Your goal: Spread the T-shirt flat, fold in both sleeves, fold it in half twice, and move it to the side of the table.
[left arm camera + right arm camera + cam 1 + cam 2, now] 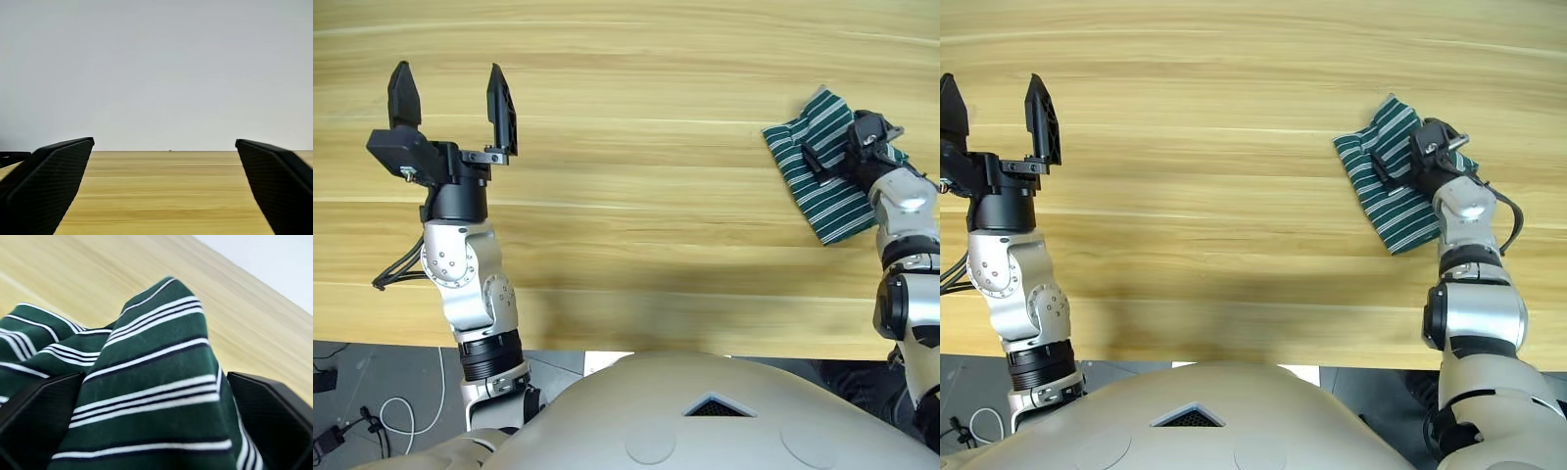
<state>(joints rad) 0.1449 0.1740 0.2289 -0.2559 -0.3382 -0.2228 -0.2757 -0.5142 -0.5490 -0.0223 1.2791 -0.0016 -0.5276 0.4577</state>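
- While the left gripper (450, 98) hangs above the counter (636, 176) on the robot's left, its fingers (502, 108) are spread wide, point away from the robot and hold nothing.
- Far over on the robot's right, the T-shirt (1386, 196) lies on the counter as a small, thick bundle of green cloth with white stripes, well apart from the left arm.
- Set down on that bundle, the right gripper (154, 382) has its fingers (274, 411) wide apart. A raised ridge of striped cloth stands between them, but they are not pinched shut on it.
- Judging by the compact bundle and where it lies, the spreading, the sleeve folds and both half folds look done. The step in hand is the last one, moving the shirt to the side of the counter.
- If the bundle needs to go further over, the right fingers should first close firmly on the ridge, so the layers travel together and do not slide apart.
- If it already sits where it should, the next move is a straight lift with the fingers kept wide, so no loose fold snags on them and pulls the bundle open.
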